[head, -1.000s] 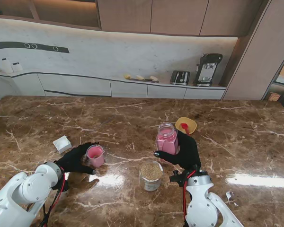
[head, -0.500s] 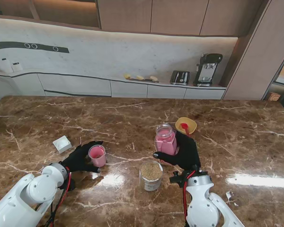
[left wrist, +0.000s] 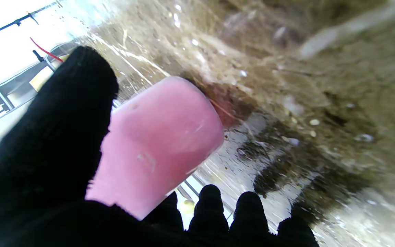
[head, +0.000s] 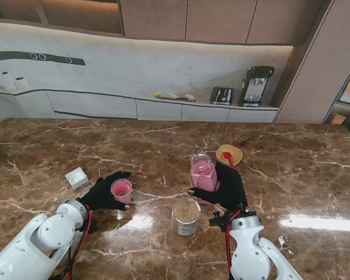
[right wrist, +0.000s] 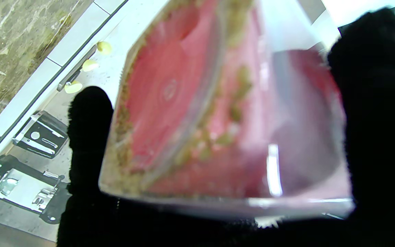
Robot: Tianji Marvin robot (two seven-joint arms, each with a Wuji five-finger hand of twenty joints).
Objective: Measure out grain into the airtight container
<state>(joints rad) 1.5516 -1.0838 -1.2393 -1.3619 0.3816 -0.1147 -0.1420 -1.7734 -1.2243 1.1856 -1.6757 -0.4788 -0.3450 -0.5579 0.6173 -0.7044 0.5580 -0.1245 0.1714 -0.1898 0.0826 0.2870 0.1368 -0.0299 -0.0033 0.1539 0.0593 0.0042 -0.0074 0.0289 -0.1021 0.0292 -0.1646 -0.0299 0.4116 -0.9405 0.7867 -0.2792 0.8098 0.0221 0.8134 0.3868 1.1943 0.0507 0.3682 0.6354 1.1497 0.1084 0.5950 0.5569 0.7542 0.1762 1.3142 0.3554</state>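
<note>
My left hand (head: 100, 195) is open around the pink cup (head: 121, 190), small, light, rigid, probably slick; grip its sidewall. My right hand (head: 228, 188) is clamped on the clear pink container (head: 203, 172), upright beyond the grain jar (head: 186, 217); hold mid-body.

Brown marble table (head: 163, 140), pale backsplash wall (head: 140, 64), wooden cabinets (head: 186, 20), under-cabinet lighting

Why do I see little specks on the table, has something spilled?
Possibly. A few pale specks lie on the marble table near the pink cup inside the open left hand; too small to identify. The right hand holds the pink container slightly tilted, with grains clinging inside.
</note>
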